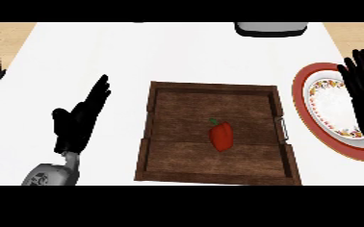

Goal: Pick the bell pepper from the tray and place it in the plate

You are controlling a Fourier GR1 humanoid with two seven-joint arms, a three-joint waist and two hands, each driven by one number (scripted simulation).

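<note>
Nearest me, my left hand (74, 122) is held open above the white counter (142, 53), fingers straight and pressed together, well left of the dark wooden tray (153, 139). My right hand (353, 79) shows only fingers at the right edge, straight, over the red-rimmed patterned plate (313, 110). The small red bell pepper (221, 135) lies near the tray's middle, apart from every wall. I'd judge the right hand should come over the tray's handled right wall, descend straight, then lift clear before crossing to the plate just beside. A grey appliance (271, 27) sits far off.
</note>
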